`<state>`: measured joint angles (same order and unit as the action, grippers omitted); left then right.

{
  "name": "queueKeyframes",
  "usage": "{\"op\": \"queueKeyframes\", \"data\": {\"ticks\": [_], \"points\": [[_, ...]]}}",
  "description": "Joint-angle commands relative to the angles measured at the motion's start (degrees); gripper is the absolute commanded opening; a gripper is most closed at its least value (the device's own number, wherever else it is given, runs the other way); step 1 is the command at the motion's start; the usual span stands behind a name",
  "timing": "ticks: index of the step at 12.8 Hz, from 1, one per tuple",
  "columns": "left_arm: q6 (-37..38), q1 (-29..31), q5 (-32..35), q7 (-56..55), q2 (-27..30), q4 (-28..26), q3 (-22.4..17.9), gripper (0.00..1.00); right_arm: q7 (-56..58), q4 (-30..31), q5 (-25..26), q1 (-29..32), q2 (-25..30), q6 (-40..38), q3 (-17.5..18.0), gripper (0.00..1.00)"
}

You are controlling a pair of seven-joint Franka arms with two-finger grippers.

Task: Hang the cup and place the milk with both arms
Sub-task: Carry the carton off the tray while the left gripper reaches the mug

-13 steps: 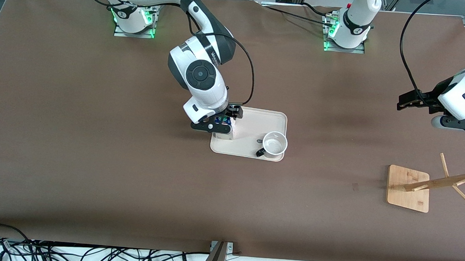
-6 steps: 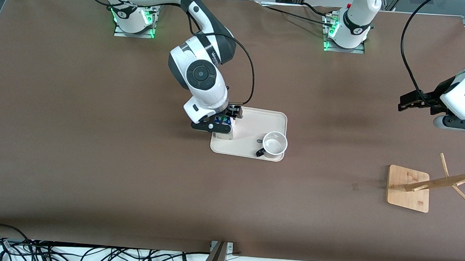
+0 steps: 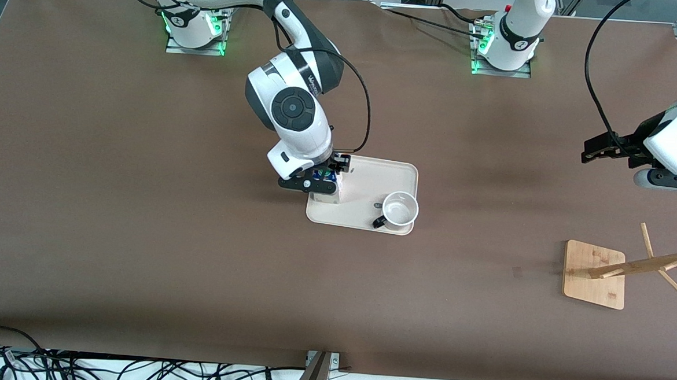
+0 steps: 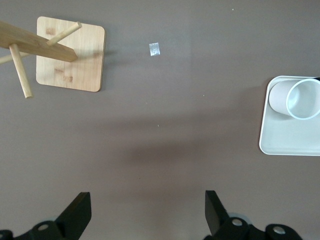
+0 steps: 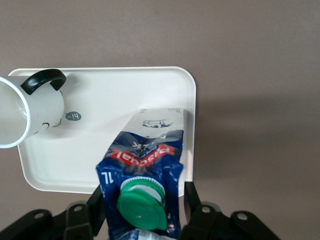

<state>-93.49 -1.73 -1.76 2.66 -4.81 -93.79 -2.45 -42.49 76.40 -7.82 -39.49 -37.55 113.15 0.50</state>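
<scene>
The milk (image 3: 328,190), a blue-topped carton with a green cap (image 5: 141,206), stands on the white tray (image 3: 368,180) at the end toward the right arm. My right gripper (image 3: 323,175) is down over the carton, its fingers (image 5: 97,204) closing around both sides of the top, not yet shut on it. The cup (image 3: 399,209), white with a black handle (image 5: 45,80), sits upright on the tray's corner nearest the front camera, toward the left arm. My left gripper (image 3: 592,152) hangs open (image 4: 146,200) over bare table near the left arm's end, holding nothing.
A wooden cup rack with pegs (image 3: 638,266) on a square bamboo base (image 3: 595,274) stands toward the left arm's end, nearer the front camera than the left gripper. A small scrap of tape (image 4: 154,48) lies on the brown table. Cables run along the front edge.
The right gripper's fingers have drawn in toward the carton's sides. The left gripper has drifted slightly toward its own end of the table.
</scene>
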Motion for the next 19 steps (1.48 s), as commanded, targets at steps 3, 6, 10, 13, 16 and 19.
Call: {"op": "queueKeyframes", "data": {"ticks": [3, 6, 10, 13, 16, 19], "points": [[-5.56, 0.14, 1.85, -0.64, 4.54, -6.13, 0.43, 1.00, -0.93, 0.24, 0.88, -1.12, 0.02, -0.13, -0.58, 0.57], [-6.27, -0.21, 3.16, -0.38, 4.81, -5.53, 1.22, 1.00, -0.93, 0.24, 0.88, -1.12, 0.02, -0.13, -0.58, 0.54], [-6.35, -0.29, 8.15, -0.64, 5.25, -4.92, 4.19, 1.00, 0.65, -0.55, 0.79, 0.19, 0.89, -1.44, -1.02, 0.49], [-5.05, -0.12, 8.70, -0.73, 6.74, -4.12, 4.73, 1.00, 5.37, -4.67, 0.00, 4.84, 2.56, -11.78, -1.11, 0.49], [-2.75, -0.38, 8.18, -0.28, 6.57, -4.03, 4.99, 1.00, 17.66, -4.77, -0.27, 12.21, 5.63, -17.26, -1.02, 0.49], [-2.66, -0.38, 6.94, -0.02, 4.38, -4.56, 10.08, 1.00, 30.58, -3.72, -0.27, 18.11, 7.66, -22.26, -2.95, 0.49]]}}
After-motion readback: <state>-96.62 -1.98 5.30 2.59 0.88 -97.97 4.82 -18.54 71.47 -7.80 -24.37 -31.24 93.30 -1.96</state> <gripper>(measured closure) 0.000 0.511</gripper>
